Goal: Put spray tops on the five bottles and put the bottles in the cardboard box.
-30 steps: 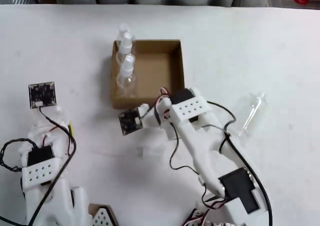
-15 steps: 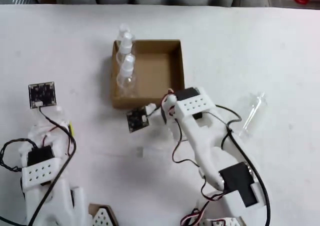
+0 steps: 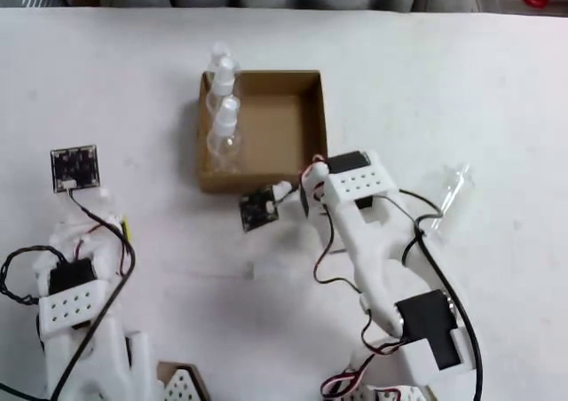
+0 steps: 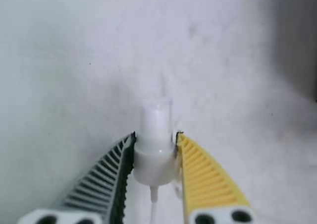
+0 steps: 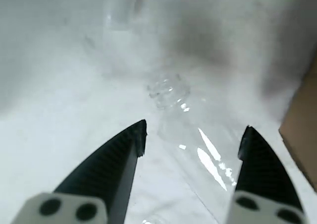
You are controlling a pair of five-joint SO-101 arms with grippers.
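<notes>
Now, left jaws narrow, clamped on a white spray top (image 4: 155, 157) over the tabletop (image 4: 74, 60). Right jaws spread wide over a clear uncapped bottle (image 5: 190, 135) lying on its side near the cardboard box (image 3: 275, 126). Capped bottles (image 3: 224, 126) upright along the box's left wall. Another clear bottle (image 3: 448, 197) lying well apart on the right.

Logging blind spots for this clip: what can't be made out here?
Number of bottles in the box: high view, clear bodies blur together at its wall.
Base of the bottle under the right end effector: right wrist view, cut off by the frame edge.
Tube of the spray top: left wrist view, runs off the edge.
</notes>
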